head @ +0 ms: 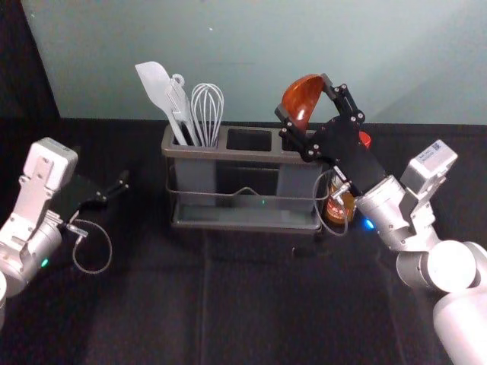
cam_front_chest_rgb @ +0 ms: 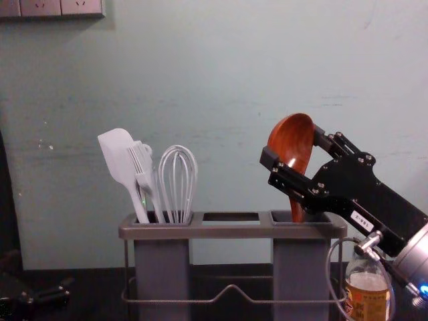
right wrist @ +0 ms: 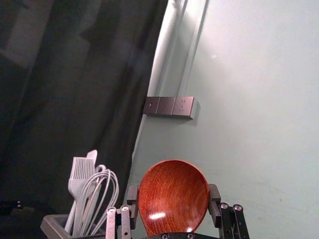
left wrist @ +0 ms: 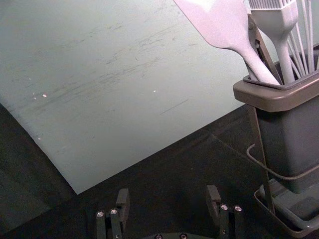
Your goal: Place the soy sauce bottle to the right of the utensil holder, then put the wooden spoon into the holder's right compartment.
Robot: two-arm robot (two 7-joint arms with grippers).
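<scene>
Showing in head view: right gripper (head: 303,97) over the right end of the utensil holder (head: 222,153), fingers clamped on the bowl of the wooden spoon (head: 304,93). Spoon's bowl is up, handle down toward the right compartment, long axis steep, top tipped to the right. Soy sauce bottle (head: 339,211) stands just beside the holder's right end. Left gripper (head: 122,184) is parked off to the holder's left. Surface is black cloth with a crease running toward the front; pale wall (head: 228,46) behind.

Left wrist view: left gripper (left wrist: 168,195) has fingers spread, nothing between. Spatula (left wrist: 219,25) and brush (left wrist: 276,25) lean in the left compartment; scuffs on the wall.

Right wrist view: fingers grip the bowl from both sides. Socket panel (right wrist: 169,106) on the wall, dark curtain (right wrist: 75,74) next to it, whisk (right wrist: 107,191) by the brush.

Chest view: spoon near upright, bowl up, handle's lower end inside the right compartment (cam_front_chest_rgb: 306,267). Bottle upright, yellow label, on the dark surface.
</scene>
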